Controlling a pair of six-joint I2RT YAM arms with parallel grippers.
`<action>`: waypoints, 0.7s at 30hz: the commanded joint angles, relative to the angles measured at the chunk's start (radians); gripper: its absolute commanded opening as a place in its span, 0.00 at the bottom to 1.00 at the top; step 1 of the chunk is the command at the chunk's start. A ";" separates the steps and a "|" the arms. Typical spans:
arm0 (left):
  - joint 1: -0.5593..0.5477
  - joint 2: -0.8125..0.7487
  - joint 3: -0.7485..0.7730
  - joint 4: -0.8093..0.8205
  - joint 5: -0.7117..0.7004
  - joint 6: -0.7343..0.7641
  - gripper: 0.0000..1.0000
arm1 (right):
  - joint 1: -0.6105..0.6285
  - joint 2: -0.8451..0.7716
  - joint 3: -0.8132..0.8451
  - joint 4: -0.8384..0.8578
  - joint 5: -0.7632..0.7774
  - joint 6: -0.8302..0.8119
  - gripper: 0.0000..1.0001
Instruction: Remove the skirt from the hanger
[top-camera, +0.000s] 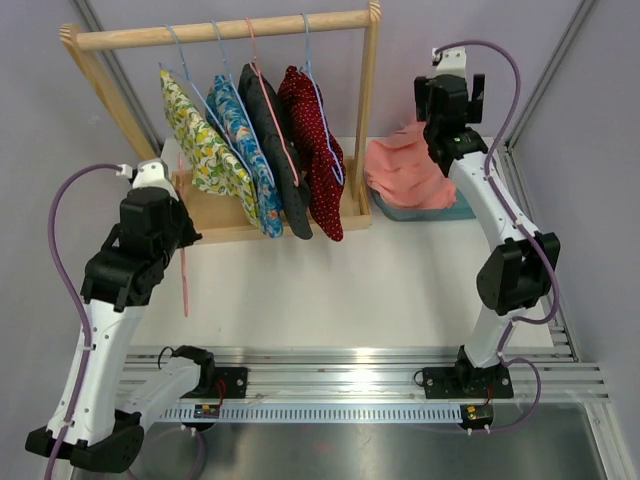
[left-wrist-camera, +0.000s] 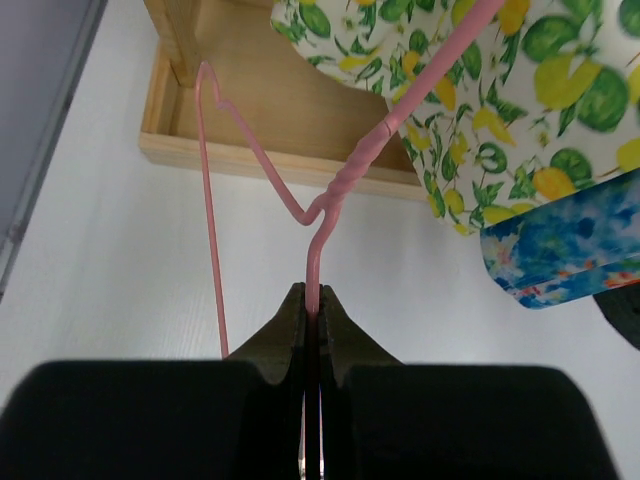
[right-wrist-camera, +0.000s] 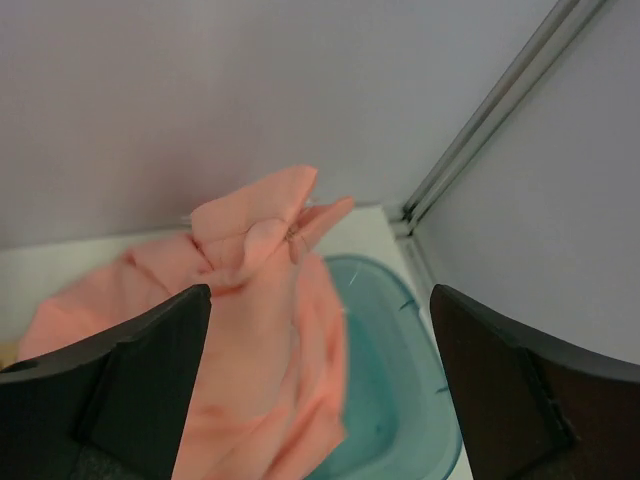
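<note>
My left gripper (left-wrist-camera: 312, 295) is shut on the wire neck of an empty pink hanger (left-wrist-camera: 313, 215), held high at the left end of the rack. In the top view the hanger (top-camera: 184, 280) hangs down below the left gripper (top-camera: 182, 238). A salmon-pink skirt (top-camera: 405, 165) lies bunched in a teal bin (top-camera: 455, 210) at the back right. My right gripper (top-camera: 447, 125) is above it, open and empty. In the right wrist view the skirt (right-wrist-camera: 250, 330) spills over the left half of the bin (right-wrist-camera: 400, 400), below the open right gripper (right-wrist-camera: 320, 295).
A wooden clothes rack (top-camera: 220, 32) stands at the back left on a tray base (top-camera: 215, 215). Several skirts hang on it: lemon print (top-camera: 200, 140), blue floral (top-camera: 245, 150), black (top-camera: 272, 150), red dotted (top-camera: 315, 150). The lemon skirt (left-wrist-camera: 500, 110) is close to the held hanger.
</note>
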 joint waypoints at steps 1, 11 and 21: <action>0.000 0.040 0.133 0.091 -0.078 0.061 0.00 | -0.009 -0.045 -0.038 -0.039 -0.027 0.236 0.99; 0.134 0.278 0.464 0.181 -0.028 0.150 0.00 | -0.011 -0.267 -0.508 -0.039 -0.286 0.540 1.00; 0.296 0.461 0.671 0.323 0.325 0.063 0.00 | -0.009 -0.319 -0.618 -0.018 -0.400 0.644 0.99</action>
